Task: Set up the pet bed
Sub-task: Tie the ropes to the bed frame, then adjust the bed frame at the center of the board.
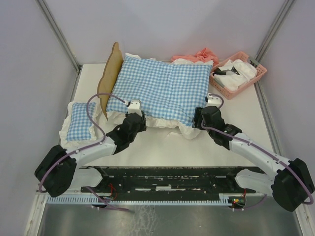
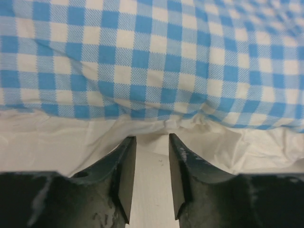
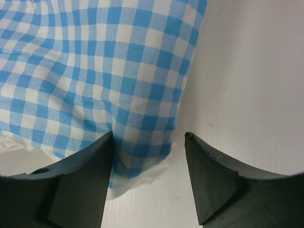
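A: Where is the pet bed (image 1: 109, 73)?

B: Under the big checked cushion (image 1: 162, 86), which covers nearly all of it. Only the wavy wooden headboard shows, upright at the cushion's end farthest from the pink basket (image 1: 248, 84).

A: And the left gripper (image 2: 151, 140)?

B: It is at the cushion's near edge, toward the headboard end. Its fingers (image 2: 123, 175) stand a narrow way apart, with only bare table (image 2: 152, 190) between them. Their tips are at the edge of the cushion's white frill (image 2: 57, 142).

A: The right gripper (image 3: 148, 137)?

B: It is at the cushion's near corner on the basket side. Its fingers (image 3: 85, 180) are spread wide. The cushion's corner lies between them, against one finger and clear of the other, so it is not pinched.

A: Anything else around the cushion?

B: A small checked pillow (image 1: 78, 120) lies beyond the headboard, apart from the cushion. A pink cloth (image 1: 202, 54) is bunched at the cushion's far edge.
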{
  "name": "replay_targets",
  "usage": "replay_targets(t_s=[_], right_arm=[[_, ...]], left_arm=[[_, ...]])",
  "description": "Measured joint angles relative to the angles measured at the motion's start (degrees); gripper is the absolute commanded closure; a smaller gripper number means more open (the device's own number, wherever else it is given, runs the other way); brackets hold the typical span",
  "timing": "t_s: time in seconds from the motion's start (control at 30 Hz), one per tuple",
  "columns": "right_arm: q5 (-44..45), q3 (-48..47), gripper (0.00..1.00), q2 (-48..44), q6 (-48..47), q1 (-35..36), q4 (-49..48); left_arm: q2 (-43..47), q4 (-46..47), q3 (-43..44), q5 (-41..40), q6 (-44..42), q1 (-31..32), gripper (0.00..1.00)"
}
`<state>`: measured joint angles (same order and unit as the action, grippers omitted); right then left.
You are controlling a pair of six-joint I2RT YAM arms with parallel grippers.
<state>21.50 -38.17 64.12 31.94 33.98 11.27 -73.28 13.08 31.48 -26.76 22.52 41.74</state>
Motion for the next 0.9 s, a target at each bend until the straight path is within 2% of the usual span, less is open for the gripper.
replay_targets(t_s=[0.1,0.27,0.33,0.47,0.6,0.73,0.9], right_arm=[[0.8,-1.0,0.23,-2.2,-1.6,-0.2,2.6],[1.2,-5.2,0.24,-5.9,-3.6,-4.3,6.0],[0.8,-6.8,0.28,-5.9,-3.8,-7.5,6.2],[-2.8,-7.8,0.44,-4.7,-3.8,-15.6,5.8],[-8.6,-6.8,0.51,0.8,-2.3,-21.5,2.6],[-14.2,-5.0,0.58,10.4,-0.8,-22.2,-2.4],[-21.0,-2.0,0.60,20.4,1.6,-22.2,-9.2]], left_arm=[[5.2,-1.9,0.1,-0.2,0.2,0.0,0.43],[10.5,-9.0,4.6,-1.6,0.2,-0.2,0.33],[10.8,-12.1,8.4,-1.6,0.2,-0.7,0.26],[10.6,-16.9,15.1,-0.7,0.2,-1.8,0.24],[10.3,-19.1,17.6,2.0,0.2,-2.5,0.24],[9.7,-21.5,17.6,7.6,-0.2,-2.6,0.25],[9.7,-23.3,17.4,12.2,-0.7,-2.6,0.25]])
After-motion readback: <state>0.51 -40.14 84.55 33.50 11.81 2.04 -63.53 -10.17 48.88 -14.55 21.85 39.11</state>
